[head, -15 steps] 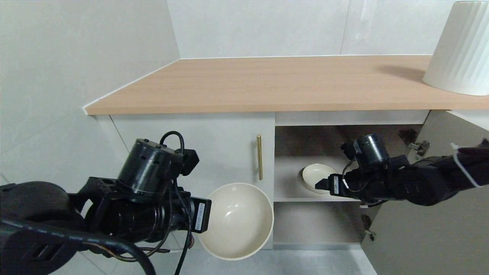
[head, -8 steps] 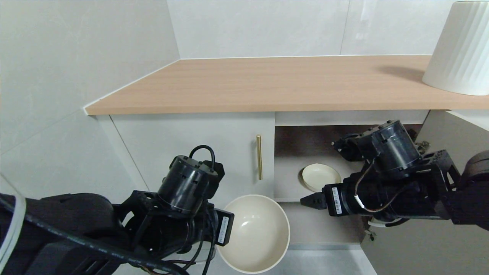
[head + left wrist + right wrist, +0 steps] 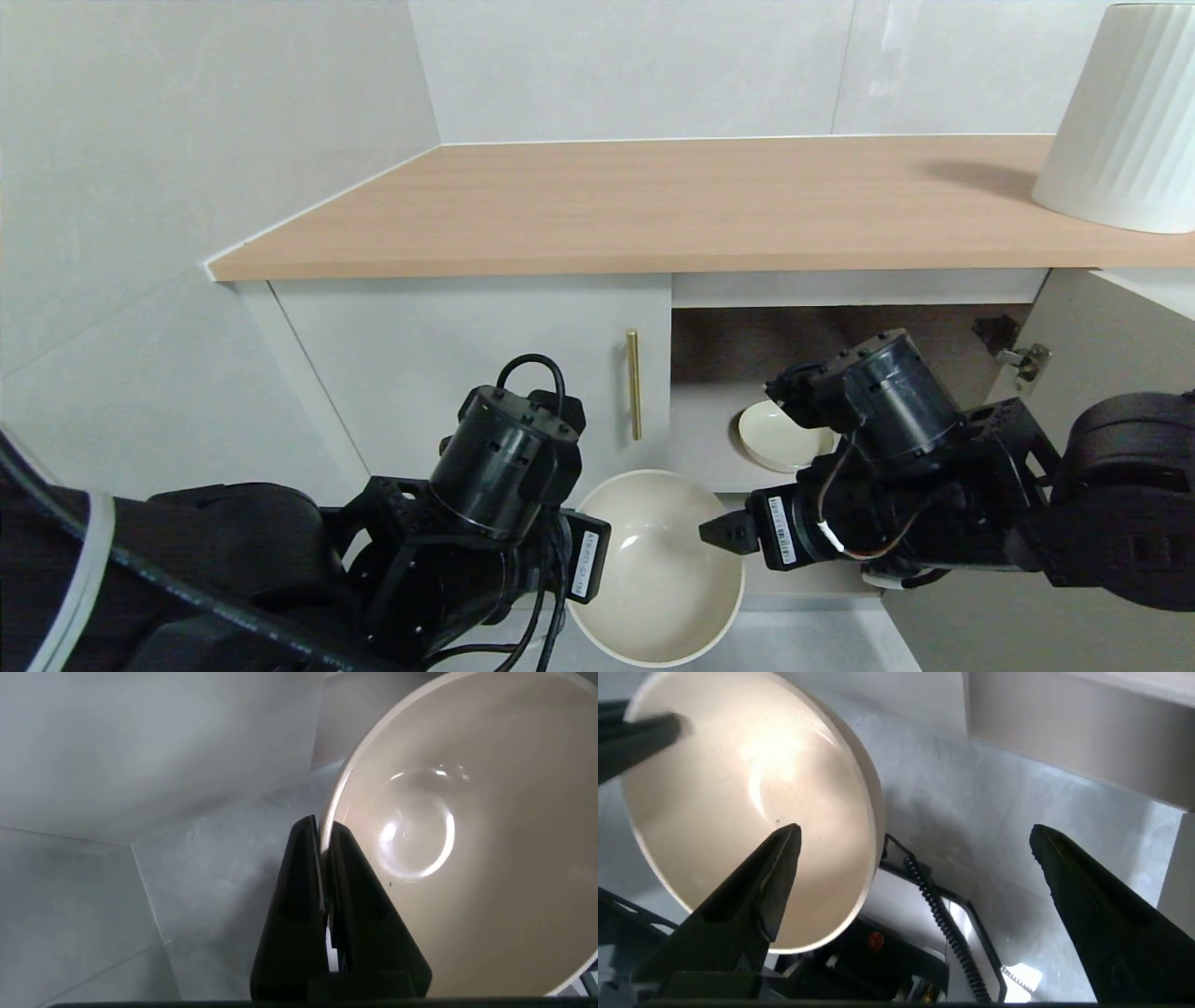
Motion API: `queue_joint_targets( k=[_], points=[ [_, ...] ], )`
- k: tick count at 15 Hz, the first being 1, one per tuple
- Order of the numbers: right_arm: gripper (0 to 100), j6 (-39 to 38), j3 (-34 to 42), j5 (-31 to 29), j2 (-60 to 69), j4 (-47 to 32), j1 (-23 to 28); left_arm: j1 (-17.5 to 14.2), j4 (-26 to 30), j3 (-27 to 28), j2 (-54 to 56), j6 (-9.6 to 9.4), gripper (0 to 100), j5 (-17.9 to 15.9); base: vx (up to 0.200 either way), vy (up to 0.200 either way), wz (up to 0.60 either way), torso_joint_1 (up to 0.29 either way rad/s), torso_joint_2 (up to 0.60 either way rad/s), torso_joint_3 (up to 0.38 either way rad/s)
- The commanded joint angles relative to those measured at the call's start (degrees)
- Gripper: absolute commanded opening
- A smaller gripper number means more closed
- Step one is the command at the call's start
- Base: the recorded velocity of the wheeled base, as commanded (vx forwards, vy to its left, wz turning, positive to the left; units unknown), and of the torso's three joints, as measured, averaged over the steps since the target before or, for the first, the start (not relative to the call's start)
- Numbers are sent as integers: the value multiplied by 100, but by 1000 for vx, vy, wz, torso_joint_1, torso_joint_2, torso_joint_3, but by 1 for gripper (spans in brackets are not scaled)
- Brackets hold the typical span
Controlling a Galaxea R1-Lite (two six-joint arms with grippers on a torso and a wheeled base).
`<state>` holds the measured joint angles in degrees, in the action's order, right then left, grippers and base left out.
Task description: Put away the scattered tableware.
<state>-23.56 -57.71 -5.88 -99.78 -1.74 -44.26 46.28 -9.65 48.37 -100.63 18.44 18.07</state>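
Note:
A large cream bowl (image 3: 658, 579) hangs low in front of the cabinet, held by its left rim. My left gripper (image 3: 597, 558) is shut on that rim; the left wrist view shows the gripper (image 3: 324, 835) pinching the bowl (image 3: 458, 840) edge between both fingers. My right gripper (image 3: 721, 536) is at the bowl's right rim. In the right wrist view the right gripper (image 3: 920, 873) is open, and the edge of the bowl (image 3: 738, 803) lies between its spread fingers. A small cream dish (image 3: 775, 441) rests on the cabinet shelf (image 3: 702, 439).
The cabinet's right door (image 3: 1074, 523) stands open beside my right arm, its hinge (image 3: 1022, 357) showing. The left door (image 3: 467, 345) is shut and has a brass handle (image 3: 634, 383). Above runs a wooden counter (image 3: 653, 205) with a white ribbed shade (image 3: 1125, 121) at its right end.
My left arm has carried the bowl to the right and lower, toward the open cabinet. My right gripper has drawn back from the shelf and come up to the bowl's right rim.

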Motion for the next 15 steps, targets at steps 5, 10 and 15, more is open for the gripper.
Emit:
queue_joint_targets(
  k=[5, 10, 15],
  points=[
    [0, -17, -3, -28, -226, 42, -56, 4, -1, 6, -44, 10, 0, 4, 0, 0, 0, 0, 0, 0],
    [0, -8, 5, -28, -226, 42, -56, 4, -1, 6, -62, 10, 0, 4, 0, 0, 0, 0, 0, 0],
    [0, -8, 14, -28, -226, 42, -56, 4, -1, -12, -35, 10, 0, 13, 0, 0, 0, 0, 0, 0]
  ],
)
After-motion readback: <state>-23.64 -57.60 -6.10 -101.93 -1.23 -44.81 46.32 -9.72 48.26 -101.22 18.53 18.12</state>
